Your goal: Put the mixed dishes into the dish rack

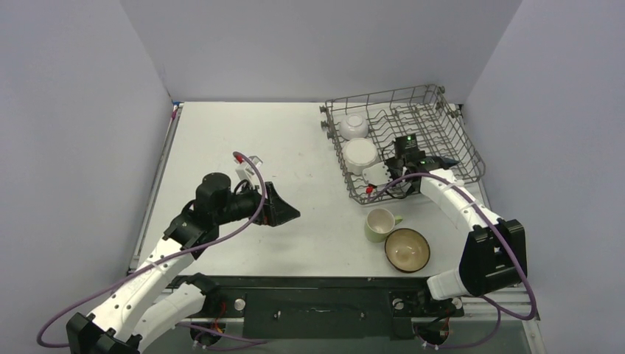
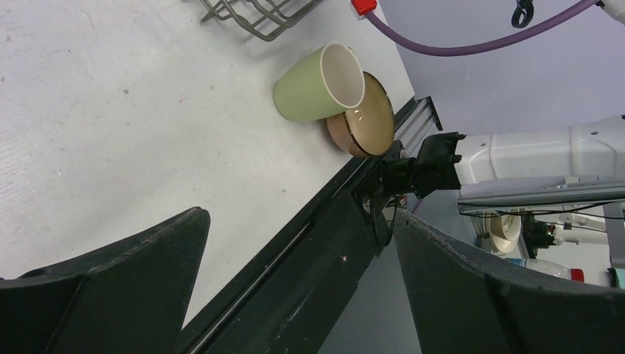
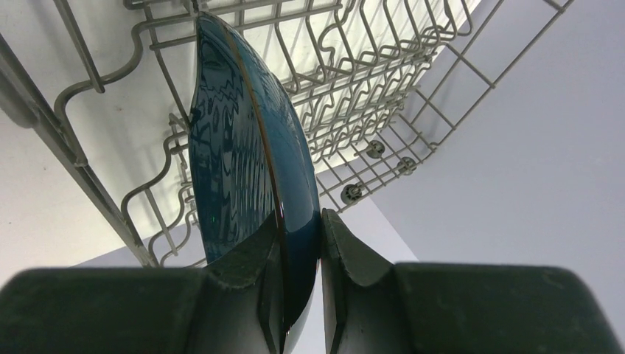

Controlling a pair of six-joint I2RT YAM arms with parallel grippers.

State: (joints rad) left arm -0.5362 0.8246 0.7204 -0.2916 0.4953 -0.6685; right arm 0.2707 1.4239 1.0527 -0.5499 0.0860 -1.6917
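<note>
The right tool (image 3: 301,225) is pinching the dark blue leaf-shaped dish (image 3: 243,147) by its rim, one finger (image 3: 250,258) on each face. The dish stands on edge among the wires of the dish rack (image 3: 354,96). In the top view this tool (image 1: 435,158) sits inside the rack (image 1: 398,96), which takes up the 1 to 2 o'clock part of the surface (image 1: 243,140).

Along the rack's 9 o'clock side sit the small white bowl (image 1: 354,125) and, just at its 6 o'clock, a larger white bowl.

Outside the rack, at about 5 o'clock on the surface, the pale green mug (image 1: 379,224) stands upright with its handle toward 3 o'clock. The brown bowl with cream inside (image 1: 407,249) is just beside it at its 4 o'clock (whether the two touch is unclear).

The left tool (image 1: 284,209) hangs over the bare middle of the surface, toward 9 o'clock, its fingers spread wide with nothing between them. Its wrist view looks past both fingers (image 2: 110,295) to the mug (image 2: 313,85) and bowl (image 2: 365,118).
</note>
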